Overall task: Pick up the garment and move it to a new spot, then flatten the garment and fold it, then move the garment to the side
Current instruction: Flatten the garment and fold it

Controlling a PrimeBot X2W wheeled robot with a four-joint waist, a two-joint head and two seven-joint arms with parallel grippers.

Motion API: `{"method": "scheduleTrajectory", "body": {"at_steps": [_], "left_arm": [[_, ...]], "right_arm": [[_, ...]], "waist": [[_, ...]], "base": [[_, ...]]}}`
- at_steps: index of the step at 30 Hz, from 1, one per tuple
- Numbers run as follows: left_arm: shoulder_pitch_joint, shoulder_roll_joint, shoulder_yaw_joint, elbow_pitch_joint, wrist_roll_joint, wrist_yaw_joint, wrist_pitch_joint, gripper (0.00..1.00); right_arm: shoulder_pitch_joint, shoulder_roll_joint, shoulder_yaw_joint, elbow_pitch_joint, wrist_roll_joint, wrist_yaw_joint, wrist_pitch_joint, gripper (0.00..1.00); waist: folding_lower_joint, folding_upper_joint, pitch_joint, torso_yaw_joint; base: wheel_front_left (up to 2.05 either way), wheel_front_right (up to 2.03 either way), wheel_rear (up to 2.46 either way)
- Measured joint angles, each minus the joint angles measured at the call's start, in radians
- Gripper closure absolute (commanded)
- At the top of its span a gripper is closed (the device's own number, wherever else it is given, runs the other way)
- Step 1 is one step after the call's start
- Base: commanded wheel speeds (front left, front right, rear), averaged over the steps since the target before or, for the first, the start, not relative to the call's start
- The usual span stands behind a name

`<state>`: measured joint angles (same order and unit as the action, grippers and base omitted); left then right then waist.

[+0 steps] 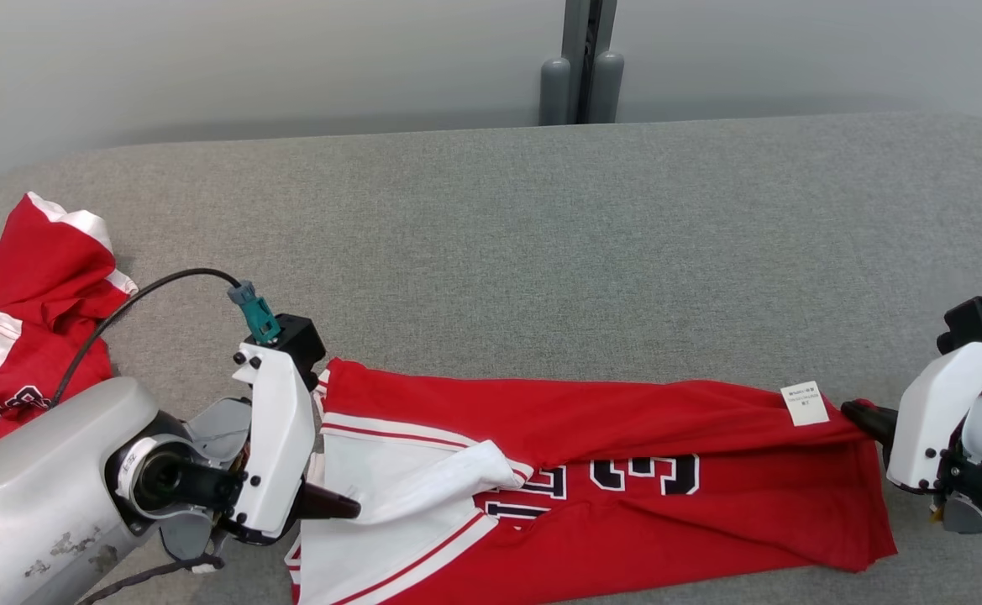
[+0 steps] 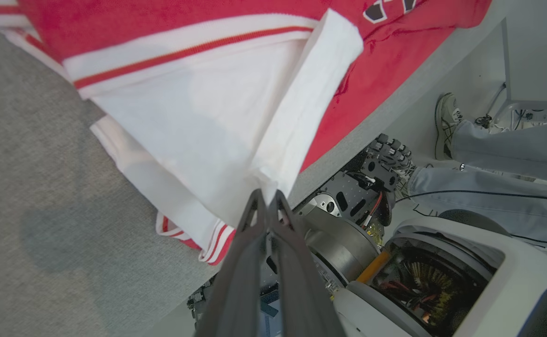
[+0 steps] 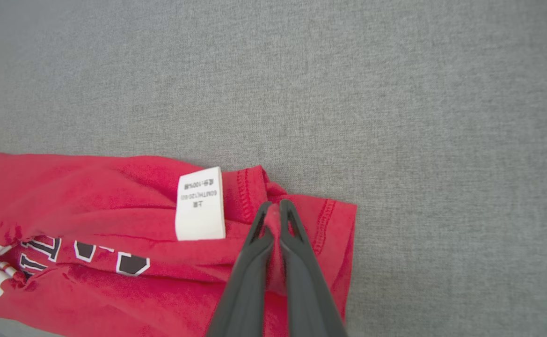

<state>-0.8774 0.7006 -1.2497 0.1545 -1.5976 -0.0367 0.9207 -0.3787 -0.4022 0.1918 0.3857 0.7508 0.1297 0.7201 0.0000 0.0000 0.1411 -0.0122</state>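
Both pairs of jaws clamp the red-and-white garment (image 1: 625,416) stretched lengthwise between them

The garment (image 1: 667,512) carries a white label (image 3: 200,206) reading "100%"; other print unreadable.

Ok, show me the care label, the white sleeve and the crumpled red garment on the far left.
care label (image 3: 200,204), right wrist view, middle of the white tag.
white sleeve (image 2: 308,98), left wrist view, mid-length of the folded sleeve.
crumpled red garment (image 1: 37,311), head view, its red middle.
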Motion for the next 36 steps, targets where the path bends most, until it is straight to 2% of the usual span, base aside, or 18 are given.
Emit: {"method": "scheduleTrajectory", "body": {"at_steps": [1,2,3,4,5,10,15,22,25,30,36], "left_arm": [[0.007,-0.001,0.000,0.002,0.000,0.000,0.000,1.00],[0.014,-0.002,-0.002,0.006,0.000,0.002,0.000,0.92],[0.020,-0.003,-0.004,0.009,0.000,0.002,0.004,0.54],[0.028,-0.005,-0.006,0.012,0.000,0.001,0.012,0.11],[0.035,-0.004,-0.009,0.013,0.000,0.000,0.016,0.00],[0.055,-0.003,-0.013,0.025,0.004,-0.006,0.019,0.00],[0.055,-0.003,0.018,0.036,0.007,-0.017,-0.038,0.00],[0.052,0.003,0.098,0.029,0.072,-0.042,-0.236,0.00],[0.052,0.007,0.138,0.021,0.127,-0.041,-0.363,0.00],[0.082,0.010,0.201,0.000,0.208,0.002,-0.590,0.00],[0.164,0.025,0.272,-0.059,0.318,0.116,-0.881,0.00]], "right_arm": [[0.000,-0.002,0.003,0.007,0.000,0.000,0.002,0.68],[0.003,-0.004,0.007,0.012,0.000,0.000,0.003,0.28],[0.006,-0.005,0.010,0.016,0.000,0.000,0.007,0.00],[0.010,-0.004,0.014,0.021,0.000,0.000,0.012,0.00],[0.014,-0.004,0.016,0.024,0.000,0.000,0.017,0.00],[0.020,0.000,0.010,0.039,0.000,0.000,0.020,0.00],[0.033,0.000,-0.025,0.012,0.004,0.000,-0.018,0.00],[0.057,0.006,-0.126,-0.089,-0.003,0.000,-0.179,0.00],[0.071,0.018,-0.169,-0.140,-0.021,0.000,-0.267,0.00],[0.111,0.065,-0.241,-0.221,-0.054,0.000,-0.411,0.00],[0.191,0.130,-0.317,-0.302,-0.116,0.000,-0.548,0.00]], "waist": [[0.0000,0.0000,-0.001,-0.001],[0.0000,0.0000,-0.002,-0.002],[0.0000,0.0000,-0.003,-0.004],[0.0000,0.0000,-0.006,-0.005],[0.0000,0.0000,-0.008,-0.007],[0.0000,0.0000,-0.015,-0.011],[0.0000,0.0000,-0.036,-0.009],[0.0000,0.0000,-0.077,-0.008],[0.0000,0.0000,-0.086,-0.008],[0.0000,0.0000,-0.093,-0.005],[0.0000,0.0000,-0.103,0.004]], "base": [[0.00,0.00,0.00],[0.00,0.00,0.00],[0.00,0.00,0.00],[0.00,0.00,0.00],[0.00,0.00,0.00],[0.00,0.00,0.00],[0.00,0.00,0.00],[0.00,0.00,0.00],[0.00,0.00,0.00],[0.00,0.00,0.00],[0.00,0.00,0.00]]}}
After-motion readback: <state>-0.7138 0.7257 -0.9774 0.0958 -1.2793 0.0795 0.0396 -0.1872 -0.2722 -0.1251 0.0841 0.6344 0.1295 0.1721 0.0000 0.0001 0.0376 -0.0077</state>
